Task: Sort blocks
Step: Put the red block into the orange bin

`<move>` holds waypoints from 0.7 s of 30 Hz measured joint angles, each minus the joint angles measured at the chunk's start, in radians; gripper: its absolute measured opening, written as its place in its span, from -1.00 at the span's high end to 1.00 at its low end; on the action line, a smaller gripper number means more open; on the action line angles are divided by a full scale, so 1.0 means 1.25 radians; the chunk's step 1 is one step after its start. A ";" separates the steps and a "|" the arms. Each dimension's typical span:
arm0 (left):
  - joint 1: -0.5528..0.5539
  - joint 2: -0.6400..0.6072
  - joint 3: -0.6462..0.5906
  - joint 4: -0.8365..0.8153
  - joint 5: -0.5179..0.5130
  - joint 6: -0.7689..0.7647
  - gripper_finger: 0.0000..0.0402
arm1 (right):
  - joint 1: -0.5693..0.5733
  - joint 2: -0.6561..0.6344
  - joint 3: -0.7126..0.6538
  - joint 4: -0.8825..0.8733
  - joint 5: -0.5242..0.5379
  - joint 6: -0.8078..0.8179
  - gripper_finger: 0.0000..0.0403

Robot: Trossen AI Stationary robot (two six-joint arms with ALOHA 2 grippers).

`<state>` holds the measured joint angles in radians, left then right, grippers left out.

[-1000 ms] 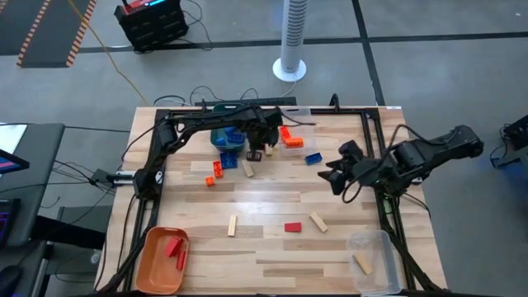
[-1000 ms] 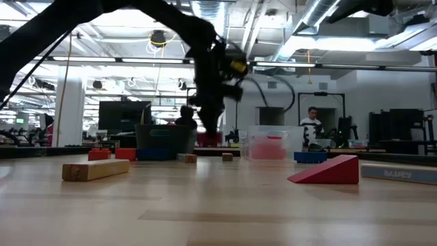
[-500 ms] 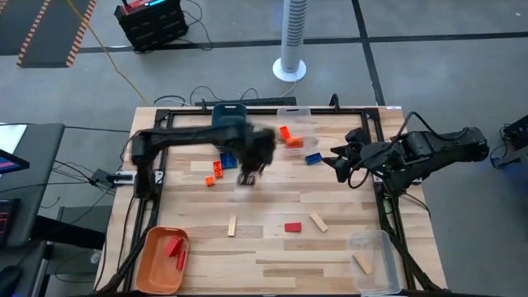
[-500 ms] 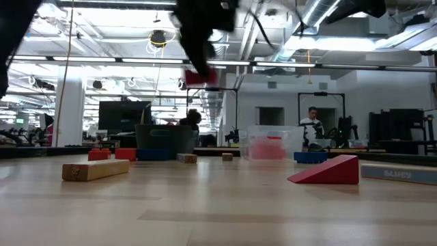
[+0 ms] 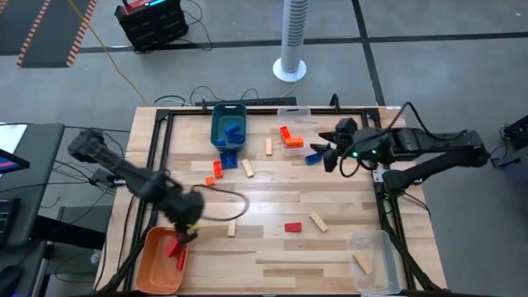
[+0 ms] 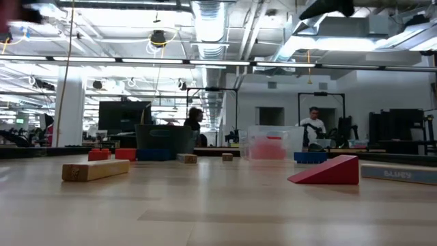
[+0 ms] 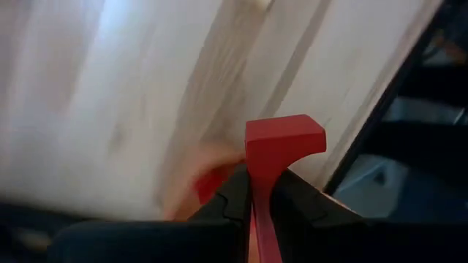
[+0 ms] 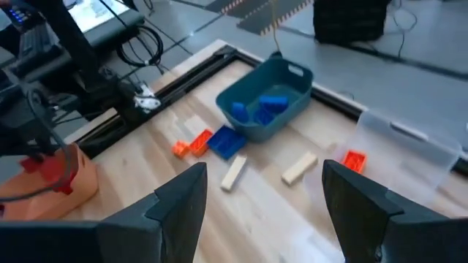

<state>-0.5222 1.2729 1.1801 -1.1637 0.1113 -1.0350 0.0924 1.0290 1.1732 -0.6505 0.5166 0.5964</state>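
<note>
My left gripper [image 5: 188, 231] is shut on a red block [image 7: 284, 136] just over the far rim of the orange bin [image 5: 157, 266], which holds red blocks [image 5: 173, 247]. My right gripper [image 5: 327, 153] is open and empty, above the table near a blue block [image 5: 313, 158] at the far right. The teal bin [image 5: 229, 125] holds blue blocks. Orange [image 5: 287, 137], blue [image 5: 228, 158], wood [image 5: 247, 168] and red [image 5: 293, 227] blocks lie flat on the table. My left gripper pinches the red block between its two fingers [image 7: 232, 196]. The block's narrow part [image 7: 260, 184] lies between them and its wider end [image 7: 285, 134] sticks out past the fingertips. The block is lifted clear, over the orange bin's edge.
A clear bin [image 5: 373, 257] at the near right holds a wood block [image 5: 362, 263]. Another clear bin [image 5: 297, 115] stands at the far edge. Wood blocks [image 5: 233, 227] [image 5: 318, 221] lie mid-table. A black frame [image 5: 157, 165] runs along the table's sides.
My left gripper has swung fast from beside the teal bin, up and toward the table's near left corner, carrying the red block to the orange bin. My right gripper has gone toward the far edge, close to the blue block.
</note>
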 joint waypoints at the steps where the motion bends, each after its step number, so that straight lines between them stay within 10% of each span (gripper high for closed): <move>1: -0.033 -0.025 -0.028 0.007 -0.005 -0.077 0.86 | -0.010 0.008 0.000 0.017 -0.012 -0.017 -0.31; 9: -0.247 -0.094 -0.121 0.022 -0.050 -0.470 0.86 | -0.072 0.075 0.000 0.072 -0.159 -0.059 -0.31; 21: -0.342 0.009 -0.181 0.072 -0.070 -0.637 0.85 | -0.071 0.081 0.000 0.099 -0.184 -0.065 -0.31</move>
<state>-0.9495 1.2847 0.9539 -1.0738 0.0239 -1.8309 0.0032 1.1309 1.1728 -0.5264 0.2863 0.5151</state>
